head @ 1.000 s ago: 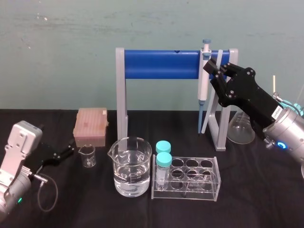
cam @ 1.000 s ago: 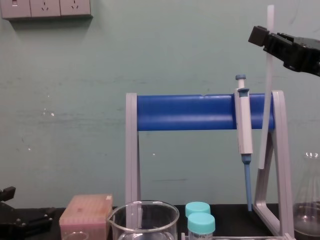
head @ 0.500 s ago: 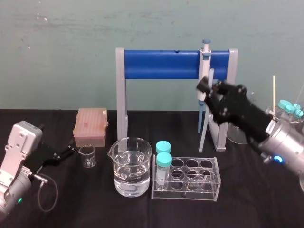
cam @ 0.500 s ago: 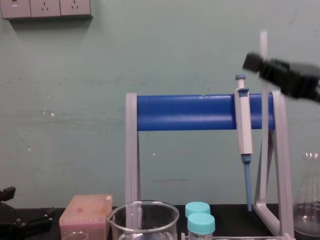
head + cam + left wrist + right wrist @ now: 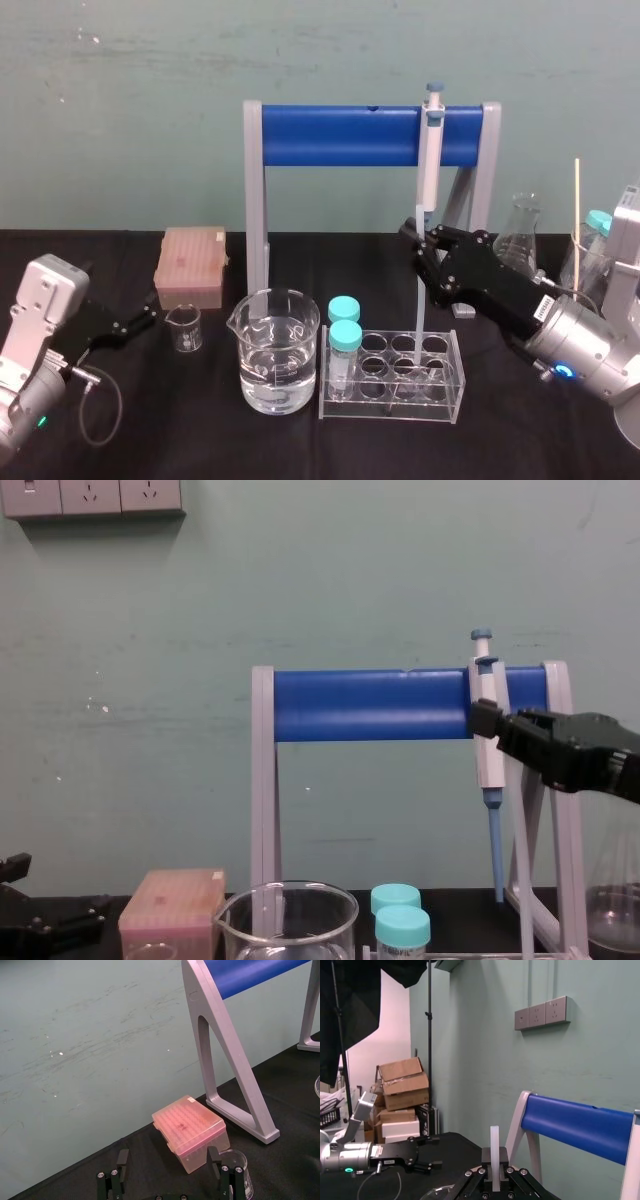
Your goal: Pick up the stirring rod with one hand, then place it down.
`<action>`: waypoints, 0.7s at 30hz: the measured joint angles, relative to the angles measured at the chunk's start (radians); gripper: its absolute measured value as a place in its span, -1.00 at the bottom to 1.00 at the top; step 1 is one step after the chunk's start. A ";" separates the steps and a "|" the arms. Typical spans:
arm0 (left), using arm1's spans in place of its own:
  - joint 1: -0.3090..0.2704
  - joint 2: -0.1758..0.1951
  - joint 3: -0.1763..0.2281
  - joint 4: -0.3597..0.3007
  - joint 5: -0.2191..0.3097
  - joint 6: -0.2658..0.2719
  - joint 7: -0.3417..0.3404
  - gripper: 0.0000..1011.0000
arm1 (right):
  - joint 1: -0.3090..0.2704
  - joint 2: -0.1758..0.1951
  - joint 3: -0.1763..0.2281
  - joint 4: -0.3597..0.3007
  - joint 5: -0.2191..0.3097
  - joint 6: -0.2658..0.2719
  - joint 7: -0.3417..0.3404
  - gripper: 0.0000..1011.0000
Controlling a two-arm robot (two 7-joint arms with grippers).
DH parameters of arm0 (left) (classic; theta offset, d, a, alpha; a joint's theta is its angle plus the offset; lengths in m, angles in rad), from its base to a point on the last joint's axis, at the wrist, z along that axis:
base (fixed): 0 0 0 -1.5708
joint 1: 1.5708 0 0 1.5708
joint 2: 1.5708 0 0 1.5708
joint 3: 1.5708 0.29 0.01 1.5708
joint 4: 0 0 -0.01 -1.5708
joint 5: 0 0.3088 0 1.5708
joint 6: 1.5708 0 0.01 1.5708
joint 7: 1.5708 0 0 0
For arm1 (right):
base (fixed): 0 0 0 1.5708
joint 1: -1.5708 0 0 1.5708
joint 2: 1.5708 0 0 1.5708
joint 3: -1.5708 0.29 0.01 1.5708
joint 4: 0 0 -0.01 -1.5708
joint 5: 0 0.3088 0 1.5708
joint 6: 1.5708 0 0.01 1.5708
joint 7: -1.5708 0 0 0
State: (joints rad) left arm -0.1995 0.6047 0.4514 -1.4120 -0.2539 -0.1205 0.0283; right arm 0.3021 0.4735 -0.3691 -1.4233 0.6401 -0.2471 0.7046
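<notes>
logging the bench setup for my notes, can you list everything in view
translucent whitish stirring rod: one, upright in the right tool, lower end at the rack's top
grey pipette stand with blue bar: one, rear centre
white-and-blue pipette: one, hanging at the bar's right end
pink tip box: one, rear left
small clear glass beaker: one, in front of the tip box
large clear glass beaker: one, holds clear liquid, front centre
clear plastic tube rack: one, right of the large beaker
teal-capped tubes: two, rack's left end
clear conical flask: one, behind the right arm
black table cover: one
white wall sockets: three, green wall
left tool: black, open, low beside the small beaker
right tool: black, shut on the rod
</notes>
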 joint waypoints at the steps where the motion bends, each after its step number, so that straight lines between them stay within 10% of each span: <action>1: 0.000 0.000 0.000 0.000 0.000 0.000 0.000 0.98 | 0.002 -0.002 -0.001 0.005 -0.002 -0.002 0.001 -0.87; 21: 0.000 0.000 0.000 0.000 0.000 0.000 0.000 0.98 | 0.043 -0.058 -0.038 0.156 -0.031 -0.026 0.031 -0.87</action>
State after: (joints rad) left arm -0.1995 0.6047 0.4514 -1.4120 -0.2539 -0.1205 0.0283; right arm 0.3452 0.4150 -0.4075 -1.2676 0.6086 -0.2735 0.7355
